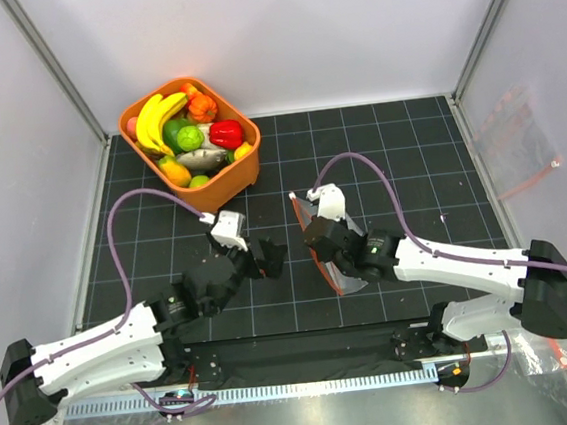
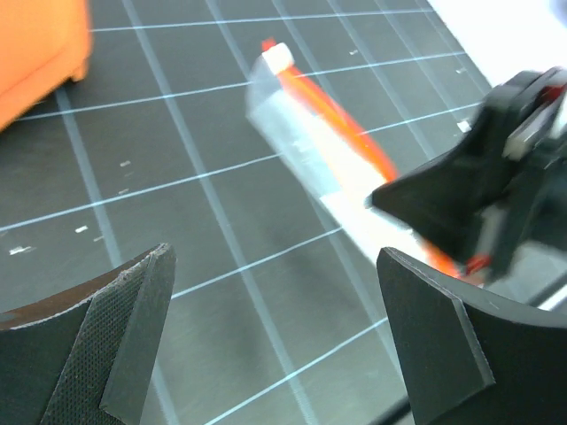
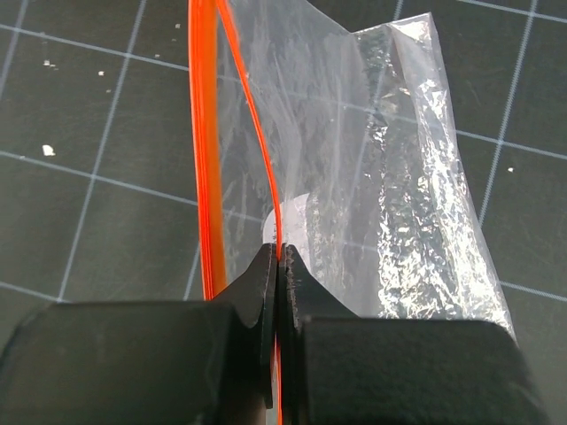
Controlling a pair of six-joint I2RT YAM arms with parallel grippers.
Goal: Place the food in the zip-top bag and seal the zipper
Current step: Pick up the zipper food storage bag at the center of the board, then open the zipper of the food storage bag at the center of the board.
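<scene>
Right tool (image 3: 277, 257) clamps zipper (image 3: 205, 133) | zip-top bag (image 3: 381, 177) long axis near-far | mouth leftward

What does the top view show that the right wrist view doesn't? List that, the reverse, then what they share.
Only top: the tub of food and the left arm. Only right wrist: the zipper with its two strips parted, one pinched between the fingers. Both: the bag, the right gripper shut on its mouth, and the gridded mat.
</scene>
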